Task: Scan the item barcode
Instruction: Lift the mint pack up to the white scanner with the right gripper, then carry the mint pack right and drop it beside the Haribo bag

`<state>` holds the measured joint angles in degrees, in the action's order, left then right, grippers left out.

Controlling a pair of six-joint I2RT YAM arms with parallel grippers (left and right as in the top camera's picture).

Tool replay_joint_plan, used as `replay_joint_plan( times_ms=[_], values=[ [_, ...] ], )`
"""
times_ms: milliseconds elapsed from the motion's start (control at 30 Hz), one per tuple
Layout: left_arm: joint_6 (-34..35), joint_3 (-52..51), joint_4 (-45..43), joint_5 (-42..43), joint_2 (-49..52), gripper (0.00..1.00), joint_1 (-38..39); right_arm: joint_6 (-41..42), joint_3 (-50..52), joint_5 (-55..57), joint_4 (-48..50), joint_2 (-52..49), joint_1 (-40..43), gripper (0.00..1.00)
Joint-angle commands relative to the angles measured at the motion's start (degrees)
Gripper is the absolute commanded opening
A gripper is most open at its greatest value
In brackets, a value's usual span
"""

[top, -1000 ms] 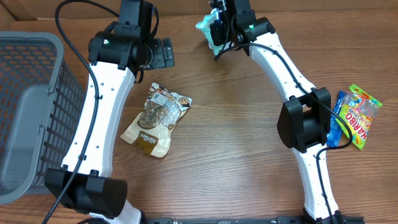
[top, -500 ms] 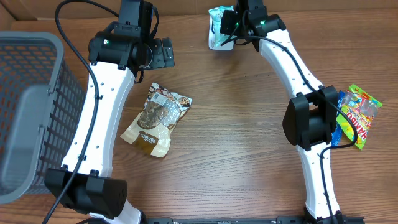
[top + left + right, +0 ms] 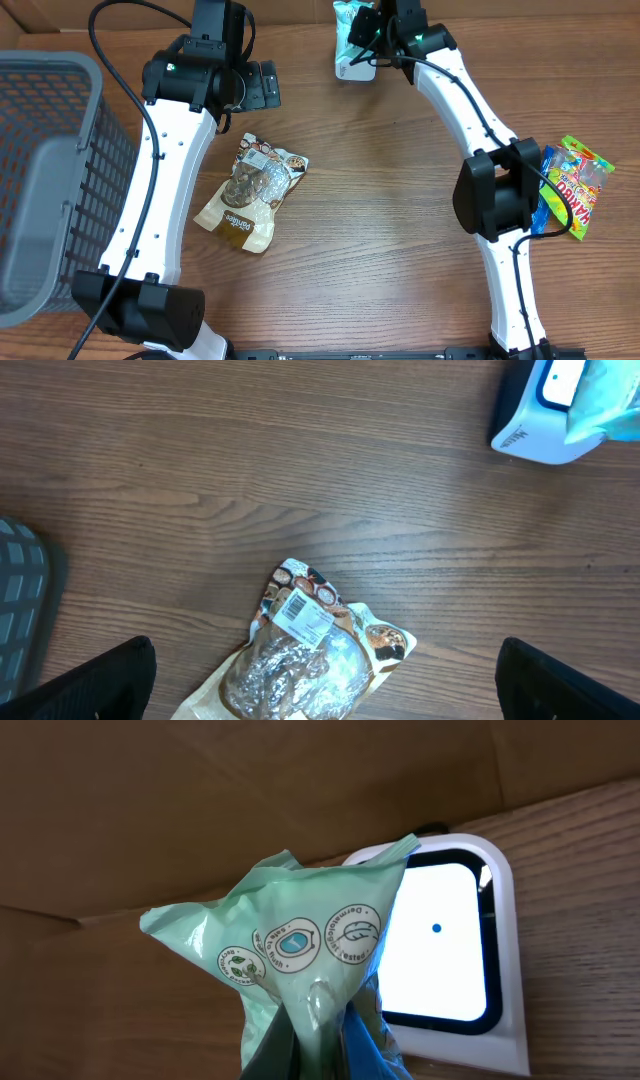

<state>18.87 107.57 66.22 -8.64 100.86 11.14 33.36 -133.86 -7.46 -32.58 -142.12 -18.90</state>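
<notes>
Scanner [image 3: 440, 950]: glowing white (blue dot showing)
Right gripper [image 3: 325, 1052]: pinching green pouch [image 3: 300, 940], dangling it over scanner window
Left gripper [image 3: 327, 672]: hanging wide apart, away from scanner

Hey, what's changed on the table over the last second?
The right gripper, shut on the green packet, swung it rightward and farther out, so it now hangs in front of the white scanner. Nothing was picked up or let go. The left gripper stayed open and still; the snack bag, candy bag and basket did not move.
</notes>
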Motion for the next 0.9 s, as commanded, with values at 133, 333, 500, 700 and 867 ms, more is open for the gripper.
replay_joint_plan(
  times_ms=[133, 333, 500, 700, 867],
  values=[
    [-1.29, 0.92, -0.02, -0.33, -0.85, 1.00, -0.24, 8.92, -0.42, 0.09, 0.87, -2.93, -0.22, 0.04],
    [-1.29, 0.92, -0.02, -0.33, -0.85, 1.00, -0.24, 8.92, -0.48, -0.39, 2.23, -2.91, -0.22, 0.04],
    [-1.29, 0.92, -0.02, -0.33, -0.85, 1.00, -0.24, 8.46, -0.52, -5.29, 1.22, -2.05, -0.11, 0.04],
    [-1.29, 0.92, -0.02, -0.33, -0.85, 1.00, -0.24, 0.66, -0.52, -7.87, -4.92, 4.85, 0.66, 0.04],
    [-1.29, 0.92, -0.02, -0.33, -0.85, 1.00, -0.24, -9.14, -0.52, -7.65, -15.32, 14.27, 0.66, 0.04]
  ],
)
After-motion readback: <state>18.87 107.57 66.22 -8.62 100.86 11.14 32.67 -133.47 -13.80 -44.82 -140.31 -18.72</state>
